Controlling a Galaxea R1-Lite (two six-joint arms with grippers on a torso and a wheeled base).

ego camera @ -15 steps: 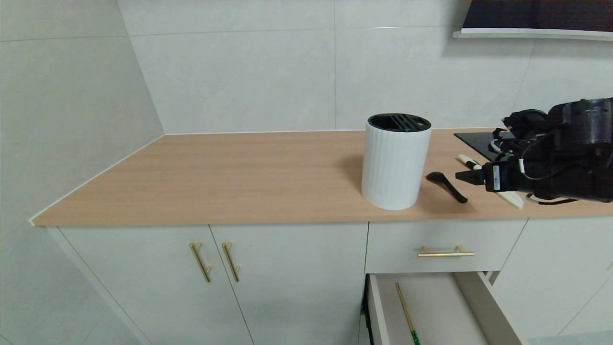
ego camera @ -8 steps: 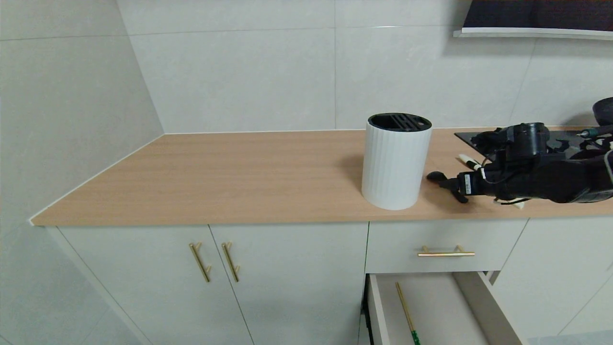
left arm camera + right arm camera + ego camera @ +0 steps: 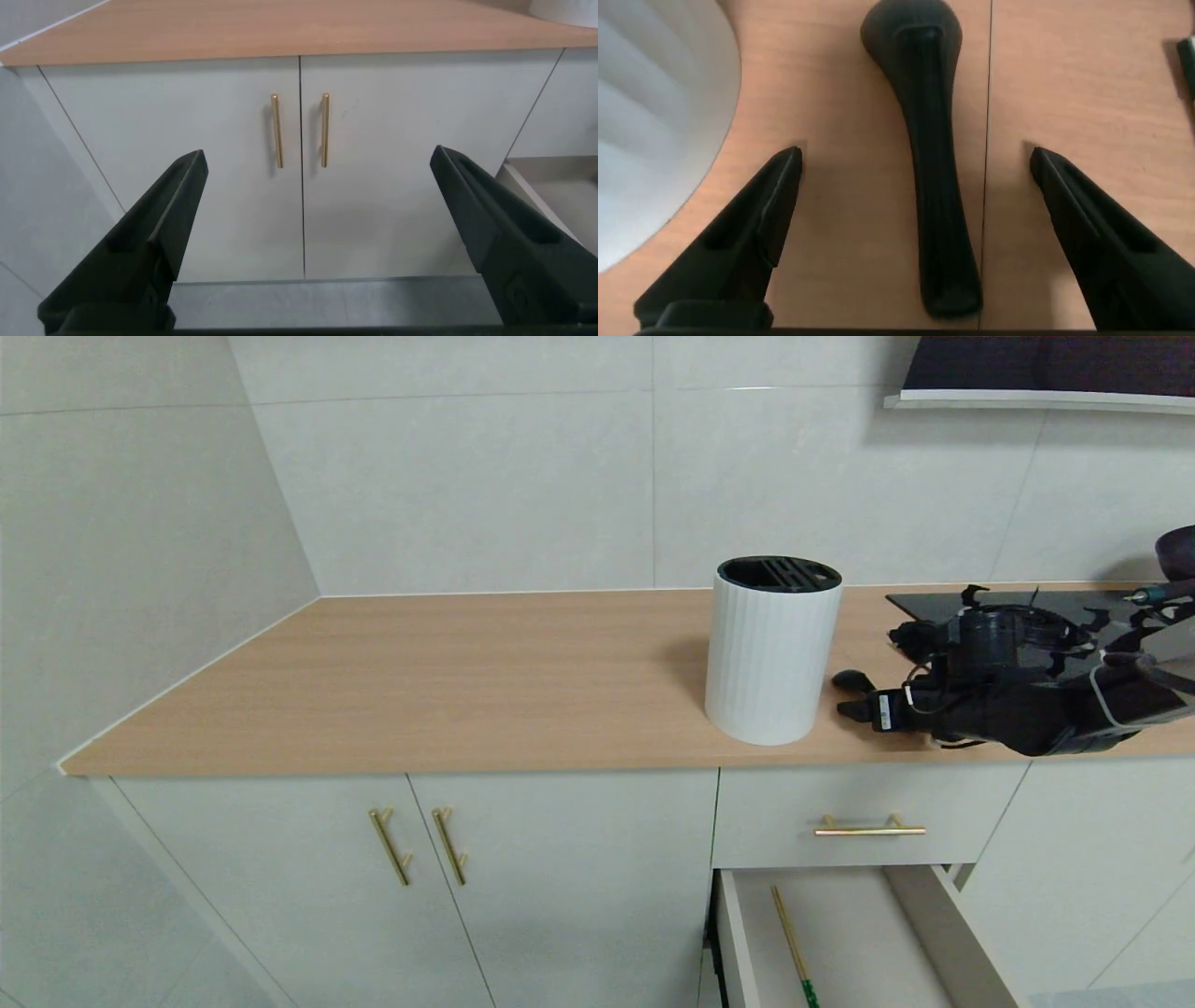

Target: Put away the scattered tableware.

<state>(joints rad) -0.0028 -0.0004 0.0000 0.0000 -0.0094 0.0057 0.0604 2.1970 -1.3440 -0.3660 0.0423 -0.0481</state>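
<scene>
Between the spread fingers of the right gripper (image 3: 915, 173) the black spoon (image 3: 924, 187) is lying flat on the wooden counter (image 3: 467, 681), bowl pointing away from the claw, handle running back toward it. The jaws are standing wide apart, one finger on each side of the handle with a gap on both sides, gripping nothing. Just past the claw's left finger the white ribbed holder (image 3: 770, 653) is standing upright, showing a black slotted top, close to the spoon's bowl (image 3: 848, 679) but apart from it. Behind the right gripper (image 3: 851, 709) the black cooktop (image 3: 920, 607) is sitting flush in the counter. Below the claw, under a shut drawer with a gold handle (image 3: 868, 827), the lower drawer (image 3: 733, 933) is hanging open and holding chopsticks (image 3: 792, 943) with green ends. The counter's front edge is running close by the claw, and bare counter is stretching well beyond the holder to the corner. The left gripper (image 3: 318, 177) is hanging with fingers spread, holding nothing, facing two cabinet doors (image 3: 187, 159) with gold handles below the counter's edge.
</scene>
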